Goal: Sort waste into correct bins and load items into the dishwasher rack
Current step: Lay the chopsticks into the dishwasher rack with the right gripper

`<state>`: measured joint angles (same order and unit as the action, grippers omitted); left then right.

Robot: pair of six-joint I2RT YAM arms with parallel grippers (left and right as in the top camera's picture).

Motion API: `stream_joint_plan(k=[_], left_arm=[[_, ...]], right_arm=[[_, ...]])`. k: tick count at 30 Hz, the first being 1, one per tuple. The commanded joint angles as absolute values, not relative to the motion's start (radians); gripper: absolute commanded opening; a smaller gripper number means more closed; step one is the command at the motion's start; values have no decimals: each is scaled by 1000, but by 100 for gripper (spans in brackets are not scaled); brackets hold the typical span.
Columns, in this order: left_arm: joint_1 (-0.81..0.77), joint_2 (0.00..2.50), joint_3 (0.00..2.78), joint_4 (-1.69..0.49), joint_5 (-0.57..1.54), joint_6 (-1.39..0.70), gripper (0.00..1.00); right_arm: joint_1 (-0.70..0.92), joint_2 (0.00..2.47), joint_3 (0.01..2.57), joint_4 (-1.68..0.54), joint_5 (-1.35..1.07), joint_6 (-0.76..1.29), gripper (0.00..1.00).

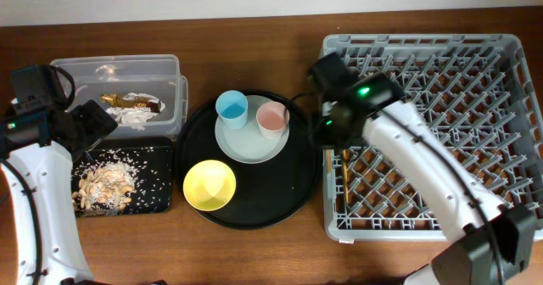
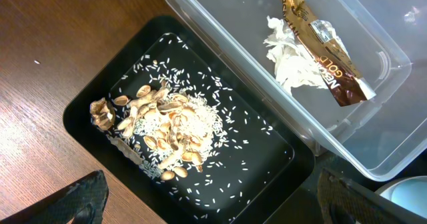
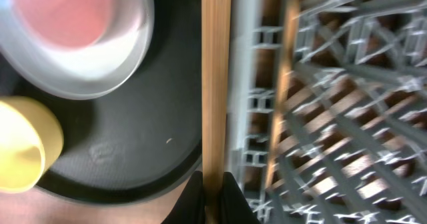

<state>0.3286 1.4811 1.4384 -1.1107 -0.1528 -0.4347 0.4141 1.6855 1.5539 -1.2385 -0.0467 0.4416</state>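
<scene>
**Overhead:** On the counter [image 1: 254, 251], the dishwasher rack [image 1: 509, 107] fills the right side. The right end effector [image 1: 327, 136] hangs over the rack's left wall, just beside the round black tray [image 1: 301, 192]. A chopstick [image 1: 327, 173] runs from it toward the near side along that wall. The round tray carries the plate [image 1: 246, 145], with the blue cup [image 1: 232, 108] and pink cup [image 1: 272, 118] on the plate's far part. The yellow bowl [image 1: 209, 185] sits nearer. At far left the clear tub [image 1: 85, 69] holds the foil wrapper [image 1: 131, 105]. The black tray [image 1: 161, 202] just beside its near wall holds the food scraps [image 1: 106, 183]. The left end effector [image 1: 93, 120] hovers over the seam between these two bins.

**Left wrist:** The fingers [image 2: 83, 197] are spread wide, released, with nothing between them. Below them the scraps are heaped in the black tray, with loose grains scattered around. Crumpled white paper [image 2: 287, 57] lies against the wrapper in the tub.

**Right wrist:** The end effector is clenched on the chopstick, which lies between the round tray's rim and the rack wall. Another thin wooden stick [image 3: 280, 104] slants among the rack's bars.
</scene>
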Motion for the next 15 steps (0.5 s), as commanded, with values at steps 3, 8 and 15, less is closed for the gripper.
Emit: stream_joint_plan(k=[3, 8, 15], left_arm=[[335, 1477, 1446, -1109, -153, -433, 99], [335, 1477, 1446, -1109, -153, -433, 99], [335, 1477, 1446, -1109, -153, -433, 99]], right_arm=[[305, 1695, 1540, -1249, -93, 346, 4], [305, 1697, 1347, -1111, -112, 337, 4], [305, 1697, 1316, -1086, -132, 337, 27]])
